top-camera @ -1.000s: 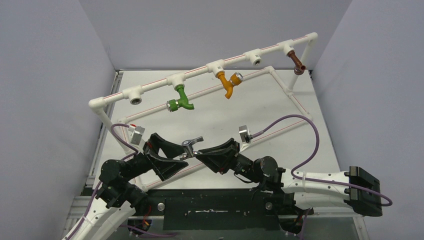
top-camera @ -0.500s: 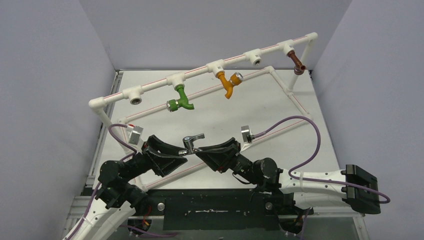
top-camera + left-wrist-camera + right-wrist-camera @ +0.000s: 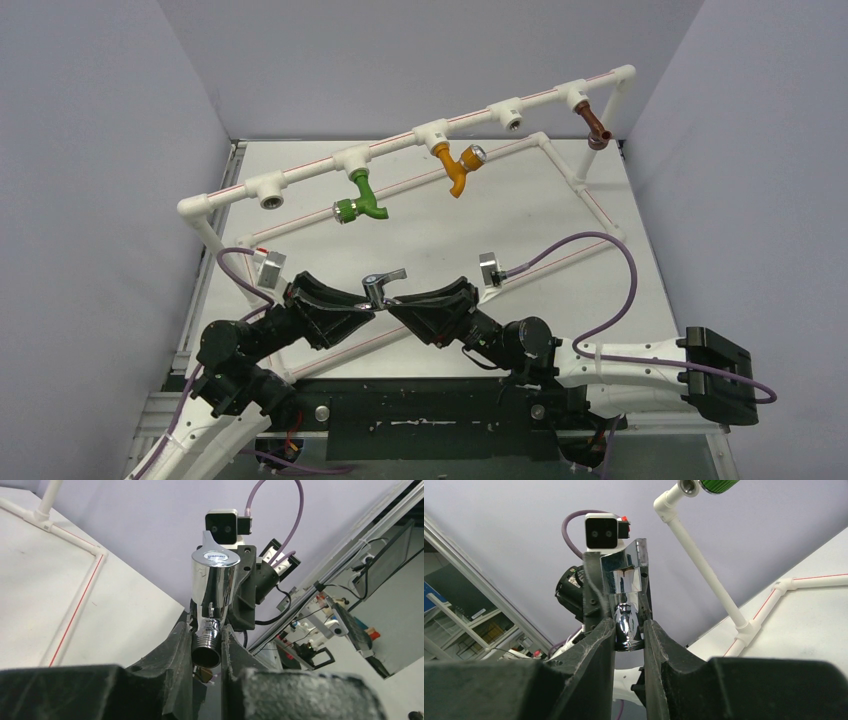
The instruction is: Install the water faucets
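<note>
Chrome faucet (image 3: 379, 288) is in the air over the near middle of the table (image 3: 560, 235), between both arms. Right gripper (image 3: 629, 630) is clamped on its smooth end. Left gripper (image 3: 206, 637) pinches the threaded inlet from both sides. Green tap (image 3: 364, 198), orange tap (image 3: 457, 173) and brown tap (image 3: 596, 126) hang on the pipe rail (image 3: 310, 170) behind

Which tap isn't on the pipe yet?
The chrome tap, held by the left gripper and right gripper; the green tap, orange tap and brown tap hang from the pipe.

A white pipe frame (image 3: 352, 157) stands on the pale bench (image 3: 520, 210), with a green tap (image 3: 368, 200), an orange tap (image 3: 457, 175) and a brown tap (image 3: 597, 125) hanging from its top rail.
</note>
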Available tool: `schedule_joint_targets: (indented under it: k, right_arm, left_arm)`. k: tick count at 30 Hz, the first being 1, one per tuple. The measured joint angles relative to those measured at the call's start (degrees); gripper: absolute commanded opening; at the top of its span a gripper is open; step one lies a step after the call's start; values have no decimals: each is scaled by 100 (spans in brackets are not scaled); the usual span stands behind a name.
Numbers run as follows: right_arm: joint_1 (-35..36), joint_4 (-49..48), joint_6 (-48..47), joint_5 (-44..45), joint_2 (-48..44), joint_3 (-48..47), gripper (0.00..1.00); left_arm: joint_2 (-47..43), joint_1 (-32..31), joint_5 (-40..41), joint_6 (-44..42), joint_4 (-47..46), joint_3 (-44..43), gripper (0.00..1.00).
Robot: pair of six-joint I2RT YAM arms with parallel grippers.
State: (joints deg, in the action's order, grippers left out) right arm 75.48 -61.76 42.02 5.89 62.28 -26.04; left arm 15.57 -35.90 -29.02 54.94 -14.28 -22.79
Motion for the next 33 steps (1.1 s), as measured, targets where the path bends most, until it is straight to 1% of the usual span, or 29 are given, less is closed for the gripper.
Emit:
schedule_joint_targets:
  k: [6, 7, 9, 11, 12, 16, 19, 25, 30, 33]
  right_arm:
    - [0, -50, 55, 17, 26, 0, 0]
    - [-2, -50, 57, 20, 26, 0, 4]
    - [0, -46, 57, 15, 24, 0, 17]
    - [0, -17, 52, 11, 9, 0, 32]
    - [-2, 20, 48, -4, -11, 0, 38]
    - [-11, 361, 4, -149, -236, 11, 58]
    - [-131, 713, -46, -400, -601, 66, 70]
    - [-721, 1781, -103, -1049, -1399, 76, 83]
    - [-1027, 2671, -326, -1709, -1668, 63, 83]
    - [-1058, 3268, -507, -2103, -1628, -79, 80]
  left_arm:
    - [57, 0, 11, -7, -59, 0, 0]
    - [57, 0, 11, -7, -59, 0, 0]
    - [57, 0, 11, -4, -61, 0, 0]
    - [57, 0, 9, -2, -59, 0, 0]
    - [57, 0, 7, -2, -59, 0, 0]
    - [81, 0, -70, 0, -28, 0, 0]
    - [87, 0, -157, 0, 11, 0, 0]
    - [81, 0, -304, -2, 79, 0, 0]
    - [72, 0, -433, -7, 79, 4, 0]
    - [72, 0, -522, -26, 92, 4, 0]
